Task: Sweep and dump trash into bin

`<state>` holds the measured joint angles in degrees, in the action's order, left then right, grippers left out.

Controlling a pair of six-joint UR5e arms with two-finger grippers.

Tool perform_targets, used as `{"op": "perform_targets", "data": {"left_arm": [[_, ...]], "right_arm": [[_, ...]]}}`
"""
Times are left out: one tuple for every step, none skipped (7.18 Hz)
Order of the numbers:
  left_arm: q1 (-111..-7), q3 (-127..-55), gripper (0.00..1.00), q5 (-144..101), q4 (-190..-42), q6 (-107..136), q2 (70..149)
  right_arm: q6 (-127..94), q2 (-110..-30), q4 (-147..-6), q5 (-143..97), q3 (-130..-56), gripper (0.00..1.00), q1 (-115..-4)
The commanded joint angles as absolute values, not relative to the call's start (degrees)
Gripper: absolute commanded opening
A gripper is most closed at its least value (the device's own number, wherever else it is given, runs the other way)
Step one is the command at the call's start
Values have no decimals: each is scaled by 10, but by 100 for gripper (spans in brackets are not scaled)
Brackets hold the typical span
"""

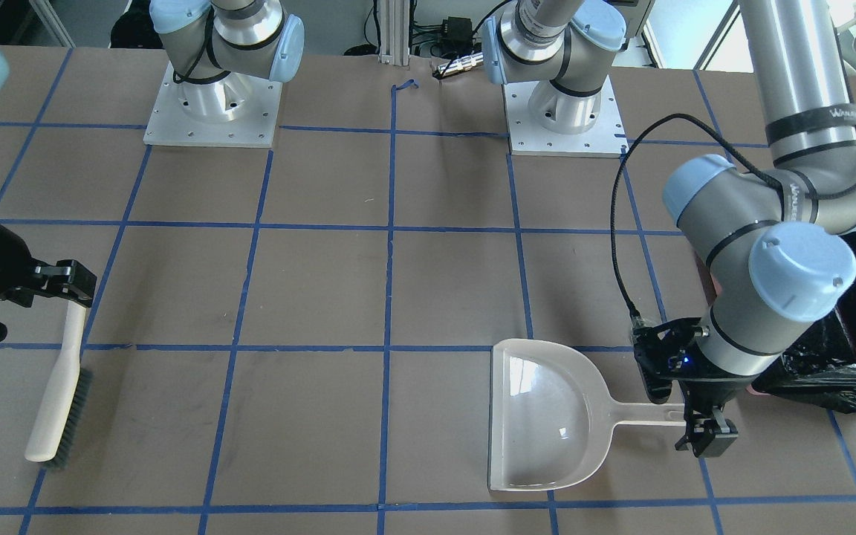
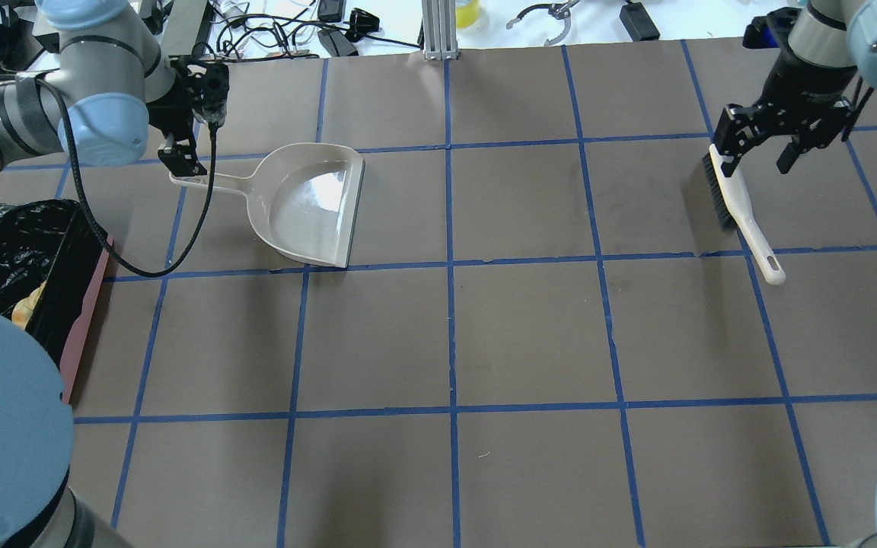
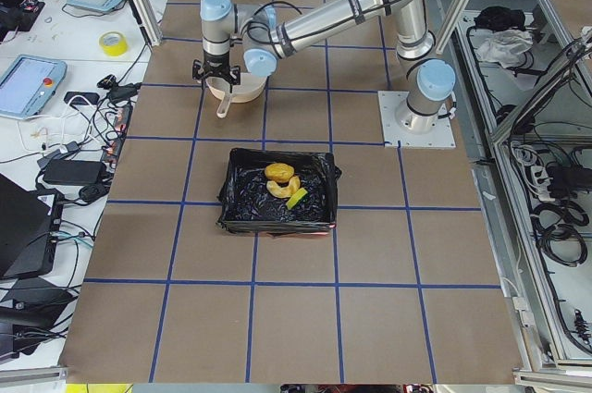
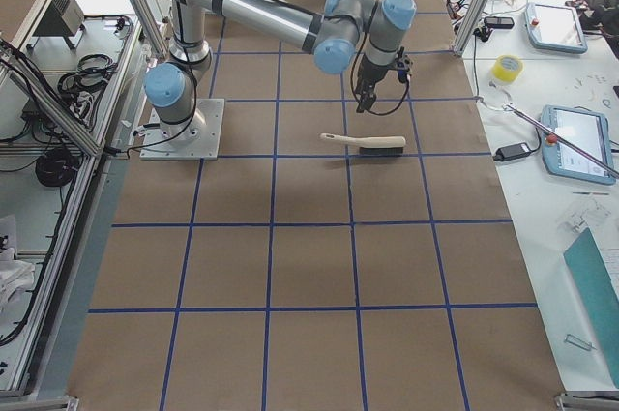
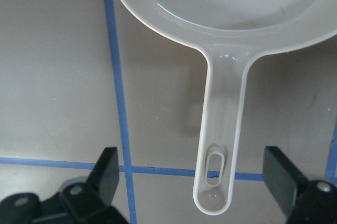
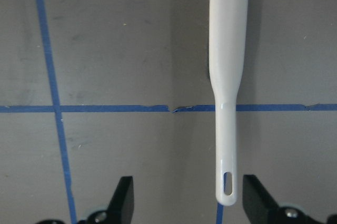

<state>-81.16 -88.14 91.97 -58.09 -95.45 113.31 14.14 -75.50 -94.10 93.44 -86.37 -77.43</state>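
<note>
The trash lies in the bin (image 3: 275,223): an orange-brown lump (image 3: 278,171), a cream crescent (image 3: 280,189) and a yellow-green wedge (image 3: 296,199) on the black bag. The bin also shows in the overhead view (image 2: 85,304). The translucent dustpan (image 2: 309,202) lies empty on the table. My left gripper (image 2: 180,156) is open, its fingers (image 5: 108,168) on either side of the dustpan handle (image 5: 221,129) without touching it. The brush (image 2: 743,217) lies flat on the table. My right gripper (image 2: 754,152) is open and hovers over it, the handle end (image 6: 226,182) between its fingers.
Brown table with a blue tape grid (image 2: 450,335). The bin stands on the table on my left, close behind the left arm's elbow (image 1: 762,253). The arm bases (image 1: 212,111) stand at the robot's side. Cables and tools lie beyond the far edge (image 2: 332,30).
</note>
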Motion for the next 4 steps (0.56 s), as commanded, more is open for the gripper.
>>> {"op": "perform_targets", "data": {"left_arm": [[-830, -888, 100, 901, -701, -762, 1018], [-838, -895, 100, 891, -766, -633, 969], [-849, -896, 100, 899, -798, -521, 933], [-858, -897, 100, 893, -841, -427, 907]], "right_arm": [[125, -804, -903, 935, -860, 79, -846], [105, -825, -886, 930, -861, 79, -872], [93, -844, -875, 929, -861, 78, -893], [91, -867, -869, 929, -861, 78, -898]]}}
